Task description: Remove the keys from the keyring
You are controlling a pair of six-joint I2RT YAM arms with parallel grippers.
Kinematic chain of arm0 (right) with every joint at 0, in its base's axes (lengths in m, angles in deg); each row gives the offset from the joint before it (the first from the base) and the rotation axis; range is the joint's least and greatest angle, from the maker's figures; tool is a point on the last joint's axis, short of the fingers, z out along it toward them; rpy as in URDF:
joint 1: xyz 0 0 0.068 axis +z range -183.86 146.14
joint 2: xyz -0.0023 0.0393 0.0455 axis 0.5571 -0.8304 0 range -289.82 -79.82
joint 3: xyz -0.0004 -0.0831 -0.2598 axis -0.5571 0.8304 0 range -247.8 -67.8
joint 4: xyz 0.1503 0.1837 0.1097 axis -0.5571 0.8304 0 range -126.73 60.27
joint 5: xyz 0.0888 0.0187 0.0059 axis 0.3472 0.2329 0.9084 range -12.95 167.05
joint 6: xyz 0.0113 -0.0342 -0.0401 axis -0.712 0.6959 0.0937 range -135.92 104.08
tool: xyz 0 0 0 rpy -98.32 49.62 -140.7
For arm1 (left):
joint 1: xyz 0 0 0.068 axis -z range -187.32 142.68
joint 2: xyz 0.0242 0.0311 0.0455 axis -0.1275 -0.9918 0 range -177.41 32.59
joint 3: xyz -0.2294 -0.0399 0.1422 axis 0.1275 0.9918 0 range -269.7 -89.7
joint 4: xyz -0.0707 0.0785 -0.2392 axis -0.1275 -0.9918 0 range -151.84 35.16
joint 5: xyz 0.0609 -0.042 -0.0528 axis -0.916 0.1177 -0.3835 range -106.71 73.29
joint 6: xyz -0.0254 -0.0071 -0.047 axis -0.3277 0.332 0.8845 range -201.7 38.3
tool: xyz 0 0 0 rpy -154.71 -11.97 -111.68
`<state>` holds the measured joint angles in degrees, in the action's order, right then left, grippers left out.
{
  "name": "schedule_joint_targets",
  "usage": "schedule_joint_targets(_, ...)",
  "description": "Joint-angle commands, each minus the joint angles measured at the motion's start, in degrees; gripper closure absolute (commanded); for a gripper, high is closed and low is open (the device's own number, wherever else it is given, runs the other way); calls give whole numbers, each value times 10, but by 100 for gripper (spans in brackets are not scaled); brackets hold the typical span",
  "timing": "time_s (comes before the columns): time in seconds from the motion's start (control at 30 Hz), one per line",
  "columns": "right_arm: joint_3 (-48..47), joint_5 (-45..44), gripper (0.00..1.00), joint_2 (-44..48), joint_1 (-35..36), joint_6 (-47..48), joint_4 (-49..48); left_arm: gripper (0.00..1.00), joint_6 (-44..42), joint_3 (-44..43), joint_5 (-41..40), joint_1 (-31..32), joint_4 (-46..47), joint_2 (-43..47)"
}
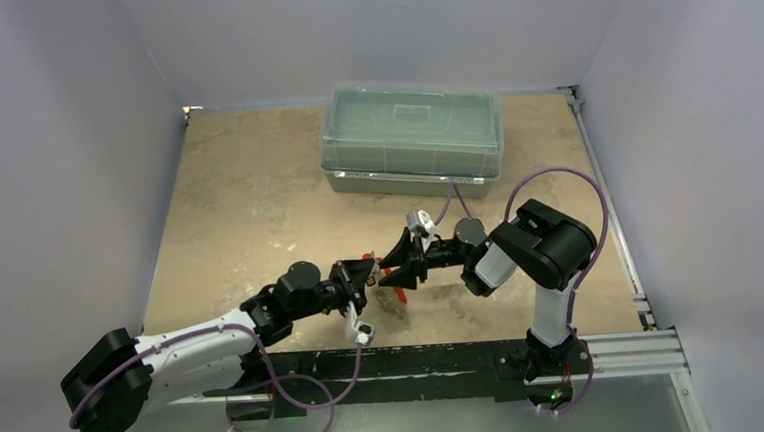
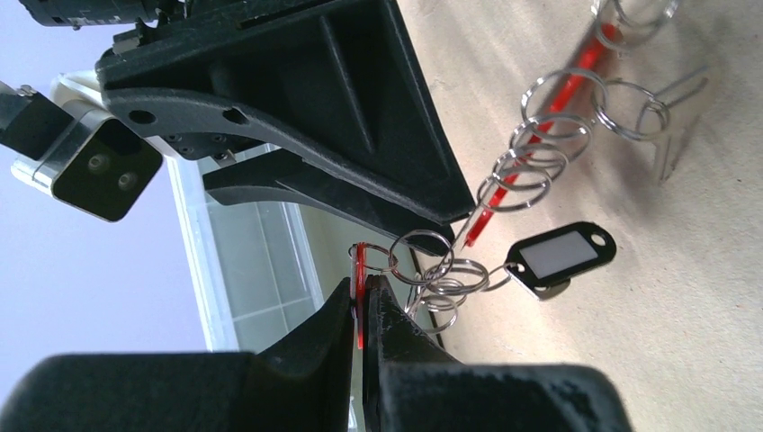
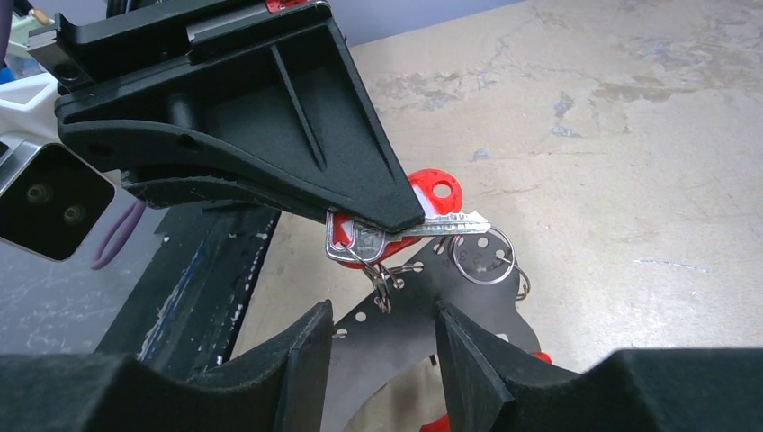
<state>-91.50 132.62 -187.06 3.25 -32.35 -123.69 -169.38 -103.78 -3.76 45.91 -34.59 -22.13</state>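
From where I stand, the bench [image 1: 248, 214] is walled in at 9, 12 and 3 o'clock, with a metal rail [image 1: 587, 135] running along its 3 o'clock edge. One clear box [image 1: 411, 139] sits at 12 o'clock, close to the back wall. The widest bare stretch runs from 9 to 11 o'clock, and a narrower strip lies free at 3 o'clock beside the rail.

The two arms meet just short of the centre, toward 6 o'clock. One comes in from 8 o'clock and the other from 4 o'clock, their tips almost nose to nose.

The left gripper [image 2: 363, 288] is pressed together, pinching the keys [image 3: 441, 223]. I count one silvery key head there and a red key tag, with a single silvery blade poking out toward the other arm. A short run of small rings [image 2: 447, 283] trails from the keys, and one black tag [image 2: 560, 256] with a white window hangs at the end of it.

The right gripper [image 3: 382, 315] is spread, with nothing between its fingers. It points level at the keyring [image 3: 423, 360], a flat crescent with small holes and a red outer edge, right at the meeting point. More rings sit along that red edge, but they overlap too much to count. I cannot tell whether the keyring rests on the bench or hangs clear.
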Motion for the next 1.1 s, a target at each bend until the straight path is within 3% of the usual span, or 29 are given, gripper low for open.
schedule_joint_targets(0.0, -17, 14, 51, -9, 0, 7, -94, 100, -5, 6, 22, -9, 31, 11)
schedule_joint_targets(0.2, -23, 15, 54, -18, 0, -5, -110, 100, -6, 8, 25, -11, 34, 13)
schedule_joint_targets(0.3, -26, 16, 60, -24, 1, -13, -117, 100, -5, 7, 25, -12, 35, 14)
schedule_joint_targets(0.53, -27, 17, 98, -27, 0, -21, -123, 100, -4, 4, 23, -17, 35, 10)
schedule_joint_targets(0.57, -27, 18, 100, -25, 1, -19, -119, 100, -6, 4, 23, -17, 35, 8)
schedule_joint_targets(0.8, -29, 13, 100, -11, 0, -13, -96, 100, -26, -9, 46, -17, 31, -10)
schedule_joint_targets(1.07, -31, -5, 100, 30, 5, 32, -2, 100, -52, -10, 65, -16, 57, -55)
